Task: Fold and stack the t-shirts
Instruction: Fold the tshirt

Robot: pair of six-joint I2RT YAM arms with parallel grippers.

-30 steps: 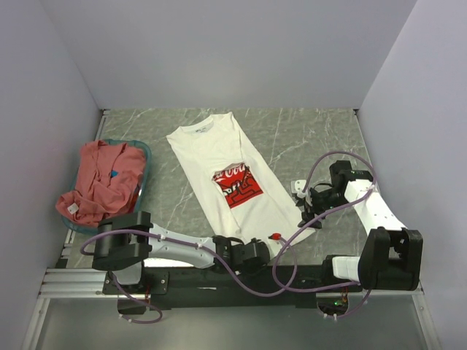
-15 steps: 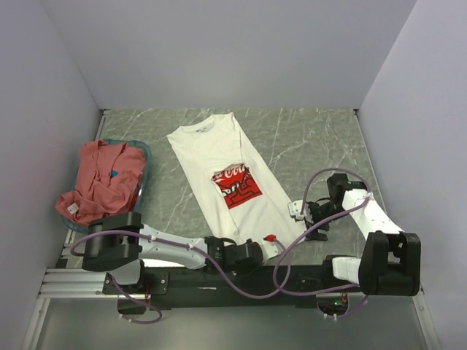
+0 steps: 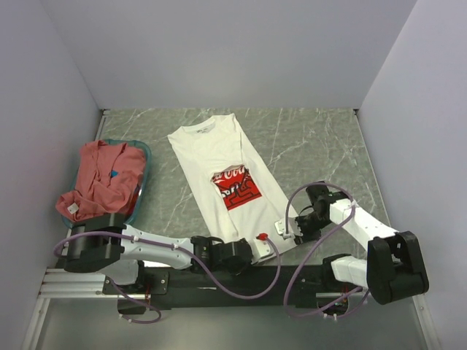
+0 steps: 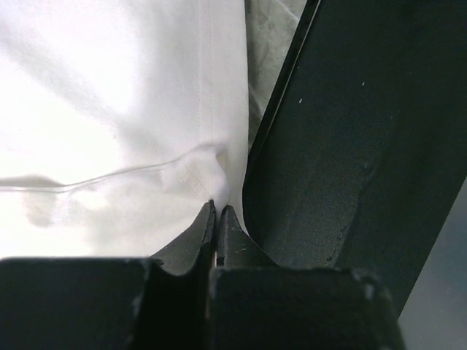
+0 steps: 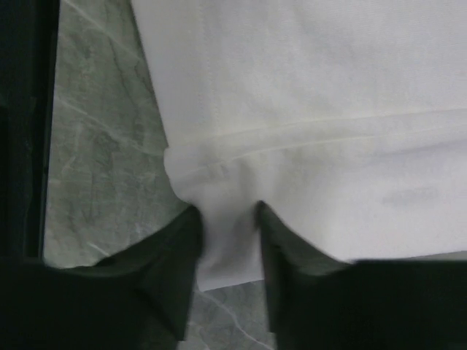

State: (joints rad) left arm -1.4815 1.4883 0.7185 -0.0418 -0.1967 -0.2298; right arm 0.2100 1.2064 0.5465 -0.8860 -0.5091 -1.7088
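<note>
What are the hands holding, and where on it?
Left hand pinches the white t-shirt at a hem corner; right hand straddles the hem nearby, not clamped.

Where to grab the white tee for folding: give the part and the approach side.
Take the white tee by its two hem corners, coming from the near edge. It lies flat, collar far, hem nearest, so those corners look easiest to reach. The left gripper is shut on one; the right gripper straddles the other, jaws apart.

A teal basket (image 3: 147, 164) sits at the left edge of the grey marbled desk (image 3: 306, 138), between pale walls (image 3: 219, 51).
</note>
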